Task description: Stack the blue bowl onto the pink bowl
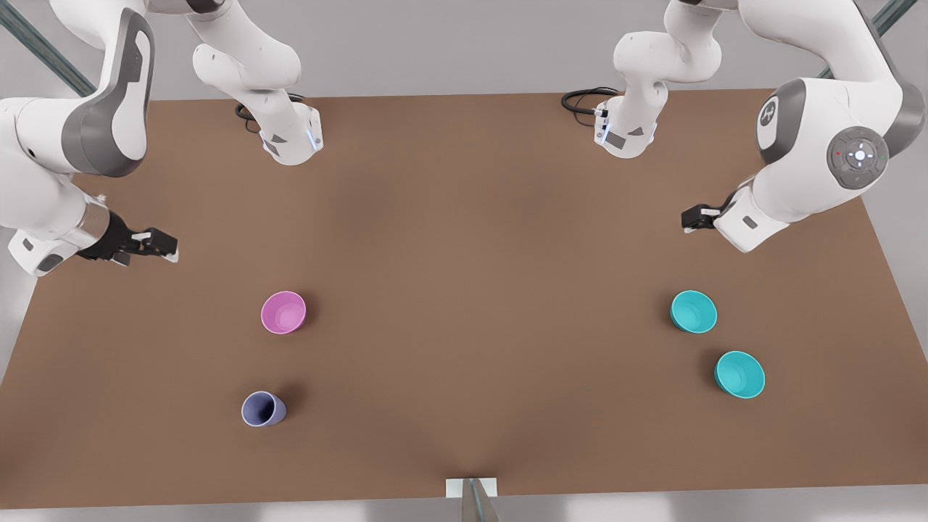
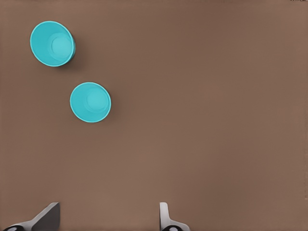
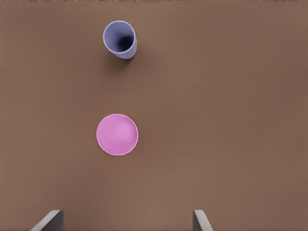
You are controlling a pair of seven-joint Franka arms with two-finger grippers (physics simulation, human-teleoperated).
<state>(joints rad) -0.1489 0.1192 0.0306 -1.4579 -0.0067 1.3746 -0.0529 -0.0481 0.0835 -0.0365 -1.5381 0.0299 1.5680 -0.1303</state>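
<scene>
Lavender cup (image 1: pixel 262 409) stands mouth up on the brown table (image 1: pixel 464 239), well ahead of my right gripper (image 1: pixel 163 246) and apart from it, its shadow falling to one side. A white bracket (image 1: pixel 471 487) sits on the table's edge, further off than the cup and between my two sides. Black cables (image 1: pixel 583 100) loop on the opposite edge, behind my left gripper (image 1: pixel 689 219).

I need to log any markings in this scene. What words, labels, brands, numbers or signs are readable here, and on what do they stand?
No readable text anywhere.
Round emblem on the arm's grey joint cover at the front view's right: too small to read.
Pink bowl, both blue bowls and lavender cup: plain, unmarked.
</scene>
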